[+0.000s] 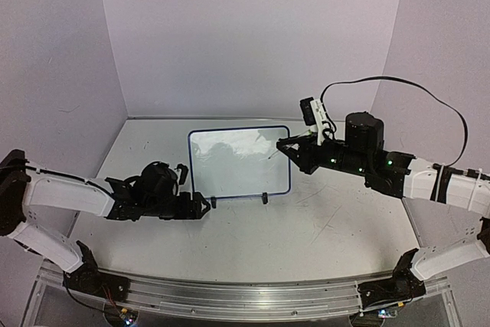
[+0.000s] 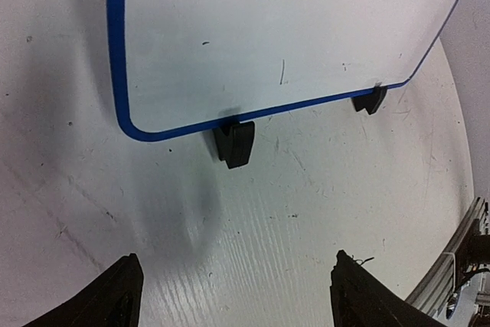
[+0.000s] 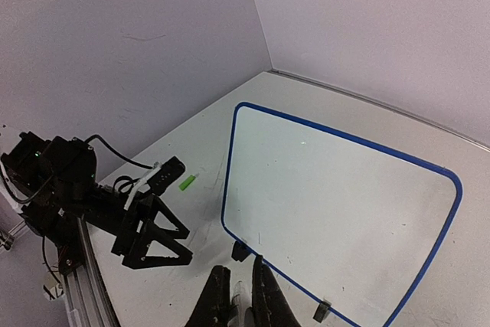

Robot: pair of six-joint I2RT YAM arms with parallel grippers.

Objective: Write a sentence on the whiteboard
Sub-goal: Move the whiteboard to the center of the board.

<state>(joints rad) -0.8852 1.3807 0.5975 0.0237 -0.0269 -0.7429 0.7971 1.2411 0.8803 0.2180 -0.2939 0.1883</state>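
Note:
The whiteboard stands in the middle of the table, blue-framed, on two black clip feet. No sentence shows on it; its face is blank apart from a few tiny marks. My left gripper hovers low just off the board's lower-left corner, open, with only bare table between its fingers. My right gripper hangs over the board's upper-right corner, shut on a slim white pen that points down toward the board.
A small green pen cap lies on the table left of the board, beside my left arm. Grey walls close in the back and both sides. A metal rail runs along the near edge.

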